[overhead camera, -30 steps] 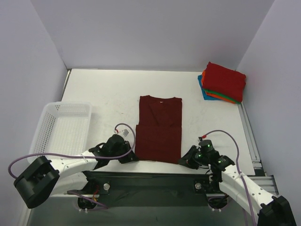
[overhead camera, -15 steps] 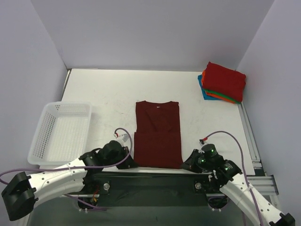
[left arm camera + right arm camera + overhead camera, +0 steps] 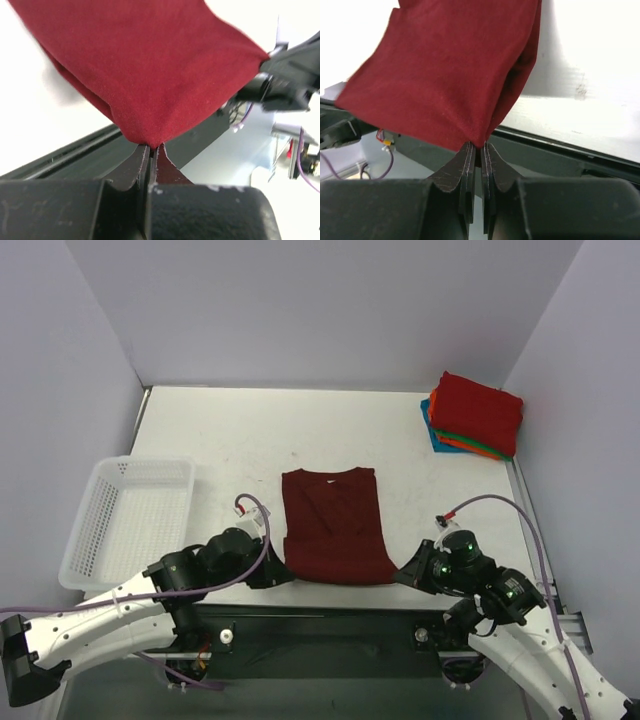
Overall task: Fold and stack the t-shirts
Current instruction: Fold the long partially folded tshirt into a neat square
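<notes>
**Top view.** The maroon t-shirt point(image 3: 333, 525), folded to a narrow rectangle, lies at lower centre of the frame on the white table point(image 3: 230, 430). The left gripper point(image 3: 284, 577) pinches its lower-left corner and the right gripper point(image 3: 399, 578) its lower-right corner. A stack of folded t-shirts point(image 3: 476, 415), red above orange, green and blue, sits at upper right. A white mesh basket point(image 3: 100, 540) stands at left.

**Left wrist view.** The left gripper point(image 3: 150, 150) has its jaws pressed together on a corner of the maroon t-shirt point(image 3: 150, 65), which spreads across the upper frame. The right gripper point(image 3: 270, 82) grips the far corner at right.

**Right wrist view.** The right gripper point(image 3: 477, 147) has its jaws pinched shut on a corner of the maroon t-shirt point(image 3: 455, 75), which fans toward the upper left.
</notes>
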Controlling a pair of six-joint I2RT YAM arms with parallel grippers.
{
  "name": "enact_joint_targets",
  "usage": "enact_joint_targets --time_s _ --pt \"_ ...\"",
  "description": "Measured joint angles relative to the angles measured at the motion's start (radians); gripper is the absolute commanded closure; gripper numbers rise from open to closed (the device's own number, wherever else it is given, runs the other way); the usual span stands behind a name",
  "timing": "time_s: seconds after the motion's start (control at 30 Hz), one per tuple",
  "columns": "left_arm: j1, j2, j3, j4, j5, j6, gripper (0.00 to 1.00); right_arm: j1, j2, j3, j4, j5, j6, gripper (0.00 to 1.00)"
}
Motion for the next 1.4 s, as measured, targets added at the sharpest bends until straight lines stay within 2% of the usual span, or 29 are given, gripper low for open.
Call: enact_joint_targets --time_s 0.1,0.3,0.6,0.83,1.13,1.2,1.23,1.27,1.3,1.33,1.37,1.4 --pt "0.057 0.062 0.084 -0.013 -0.003 0.021 1.0 0.0 0.102 0.071 0.0 0.038 -0.025 1.0" --pt "0.246 0.206 0.183 -0.001 0.079 0.074 1.0 -0.034 0.335 0.232 0.049 0.065 -0.088 1.0" --pt "0.513 0.47 0.358 0.071 0.252 0.151 1.0 -0.264 0.79 0.502 0.182 -0.058 -0.175 1.0" --pt "0.68 0.778 0.526 0.184 0.371 0.174 1.0 -0.346 1.153 0.795 0.251 -0.154 -0.211 1.0" --pt "0.778 1.26 0.827 0.32 0.496 0.199 1.0 -0.417 1.627 1.12 0.326 -0.237 -0.221 0.99" --pt "0.793 1.334 0.87 0.341 0.521 0.199 0.87 -0.43 1.717 1.19 0.333 -0.256 -0.222 0.94" --pt "0.799 1.355 0.883 0.353 0.534 0.196 0.77 -0.435 1.756 1.225 0.331 -0.264 -0.221 0.86" --pt "0.808 1.381 0.89 0.364 0.545 0.199 0.57 -0.44 1.791 1.256 0.334 -0.271 -0.22 0.79" --pt "0.816 1.402 0.899 0.384 0.559 0.201 0.48 -0.446 1.823 1.284 0.337 -0.277 -0.22 0.72" --pt "0.824 1.419 0.909 0.398 0.571 0.196 0.43 -0.451 1.848 1.308 0.339 -0.28 -0.22 0.67" --pt "0.833 1.433 0.921 0.41 0.581 0.19 0.4 -0.456 1.869 1.328 0.34 -0.283 -0.223 0.55" --pt "0.843 1.444 0.932 0.425 0.588 0.189 0.35 -0.461 1.883 1.339 0.343 -0.285 -0.223 0.49"
